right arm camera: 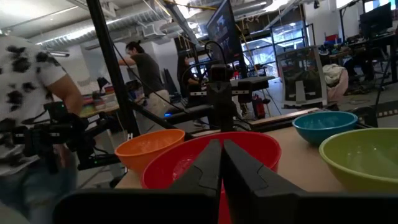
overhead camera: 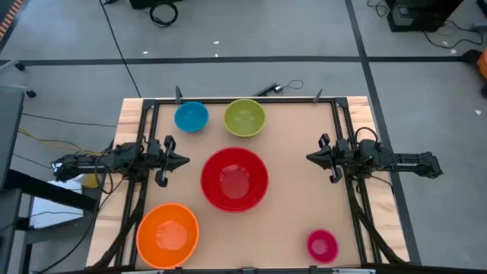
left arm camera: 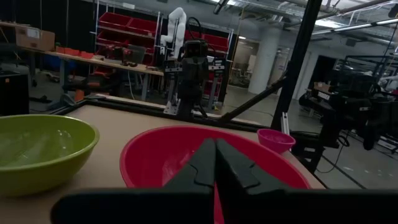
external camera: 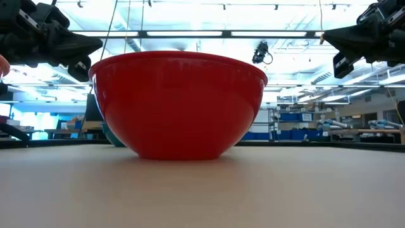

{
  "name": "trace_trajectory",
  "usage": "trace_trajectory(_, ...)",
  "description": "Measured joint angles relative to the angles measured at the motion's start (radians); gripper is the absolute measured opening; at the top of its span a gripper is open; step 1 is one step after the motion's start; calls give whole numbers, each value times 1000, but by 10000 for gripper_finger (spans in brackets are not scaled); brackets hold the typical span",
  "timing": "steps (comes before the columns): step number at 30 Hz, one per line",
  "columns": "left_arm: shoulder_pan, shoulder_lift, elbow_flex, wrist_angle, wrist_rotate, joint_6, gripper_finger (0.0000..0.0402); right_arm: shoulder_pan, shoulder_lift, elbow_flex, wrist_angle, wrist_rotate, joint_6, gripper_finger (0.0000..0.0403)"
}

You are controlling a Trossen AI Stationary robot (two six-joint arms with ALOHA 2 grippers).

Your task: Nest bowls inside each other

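Observation:
Five bowls stand apart on the table, each on its base. The red bowl (overhead camera: 234, 178) is in the middle, the orange bowl (overhead camera: 167, 234) at the near left, the blue bowl (overhead camera: 191, 116) and the lime green bowl (overhead camera: 244, 118) at the far edge, and the small pink bowl (overhead camera: 322, 245) at the near right. My left gripper (overhead camera: 185, 160) hovers shut at the table's left edge, pointing level toward the red bowl. My right gripper (overhead camera: 310, 157) hovers shut at the right edge, facing it. Neither touches anything.
A black frame (overhead camera: 335, 114) runs along the table's left, far and right sides. People stand beyond the table in the right wrist view (right arm camera: 37, 118). Bare tabletop lies between the red bowl and each gripper.

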Motion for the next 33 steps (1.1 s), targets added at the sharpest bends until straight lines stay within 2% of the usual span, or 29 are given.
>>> trace_trajectory(14, 1, 0, 0, 2, -1, 3, 9, 0, 0, 0, 0, 0, 0, 22)
trace_trajectory(19, 2, 0, 0, 23, -63, 72, 9, 0, 0, 0, 0, 0, 0, 22)
trace_trajectory(27, 2, 0, 0, 92, -83, -81, 9, 0, 0, 0, 0, 2, 0, 22)
trace_trajectory(31, 2, 0, 0, 225, -124, -187, 9, -8, 0, 0, 8, 164, -1, 22)
trace_trajectory(33, 2, 0, 0, 291, -127, -263, 9, -7, 0, 0, 35, 247, 67, 22)
